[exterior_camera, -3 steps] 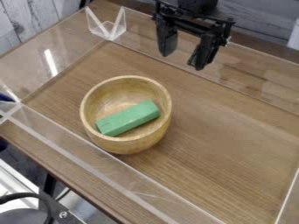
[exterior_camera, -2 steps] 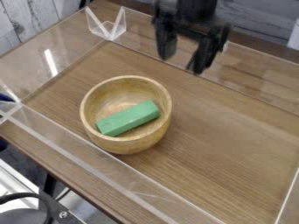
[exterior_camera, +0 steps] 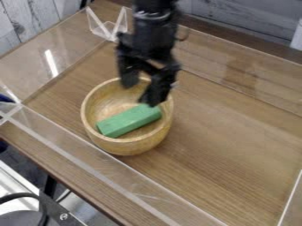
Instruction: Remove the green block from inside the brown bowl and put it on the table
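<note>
Jaws on the black gripper (exterior_camera: 141, 81) stand apart, two dark fingers (exterior_camera: 156, 90) hanging straight down over the far half of the brown bowl (exterior_camera: 127, 115), with nothing between them. One finger tip sits low over the bowl's back rim and the other reaches further in, close above the green block (exterior_camera: 129, 121); whether it touches the block cannot be told. The gripper body is matte black, boxy and hard-edged, blurred slightly at its upper part.

In this single camera view, the brown bowl is round and pale tan, turned from wood, with a thick smooth rim and fine grain lines showing on its outer wall. The green block lies inside it on the bowl floor, a small flat rectangular bar of solid mint green with crisp edges and a dull, even surface. It rests at a slant, one end toward the bowl's left wall and the other toward the right, spanning roughly three quarters of the bowl's width.

The worktop (exterior_camera: 224, 150) is medium-brown wood grain, its streaks running diagonally, with a soft sheen. Low clear acrylic walls (exterior_camera: 83, 168) edge it, catching bright glints along their top edges. At the far left a small clear acrylic bracket (exterior_camera: 106, 25) stands at the corner. Beyond the walls, pale wooden planks (exterior_camera: 24, 22) show at the upper left.
</note>
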`<state>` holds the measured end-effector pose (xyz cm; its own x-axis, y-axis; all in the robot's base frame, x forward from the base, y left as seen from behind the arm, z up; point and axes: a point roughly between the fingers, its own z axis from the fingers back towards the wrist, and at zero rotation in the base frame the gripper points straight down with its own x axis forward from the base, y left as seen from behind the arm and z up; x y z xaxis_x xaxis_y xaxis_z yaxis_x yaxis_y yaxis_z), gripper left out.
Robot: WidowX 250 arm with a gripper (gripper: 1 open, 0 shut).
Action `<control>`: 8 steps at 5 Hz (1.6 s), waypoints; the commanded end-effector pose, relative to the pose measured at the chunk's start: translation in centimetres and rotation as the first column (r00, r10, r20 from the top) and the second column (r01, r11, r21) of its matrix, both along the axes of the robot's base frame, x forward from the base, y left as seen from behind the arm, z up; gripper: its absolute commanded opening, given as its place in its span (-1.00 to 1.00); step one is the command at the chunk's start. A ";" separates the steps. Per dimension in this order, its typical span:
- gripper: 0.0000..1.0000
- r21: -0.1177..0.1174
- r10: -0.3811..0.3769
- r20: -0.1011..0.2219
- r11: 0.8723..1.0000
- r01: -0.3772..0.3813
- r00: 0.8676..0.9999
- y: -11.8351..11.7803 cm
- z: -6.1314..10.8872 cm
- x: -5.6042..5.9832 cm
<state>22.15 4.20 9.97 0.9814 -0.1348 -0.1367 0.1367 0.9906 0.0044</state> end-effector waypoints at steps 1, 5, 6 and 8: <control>1.00 -0.001 -0.009 0.043 1.000 0.009 0.999 1.2 -0.4 -0.9; 1.00 -0.014 -0.079 -0.012 0.997 0.079 0.997 3.3 -5.2 -1.6; 1.00 -0.010 -0.093 -0.019 0.996 0.093 0.995 2.9 -5.5 -1.4; 1.00 -0.035 -0.080 -0.007 0.996 0.079 0.997 2.6 -4.6 -1.4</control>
<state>19.43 6.27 3.94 0.9530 -0.2257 -0.2019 0.2163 0.9740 -0.0681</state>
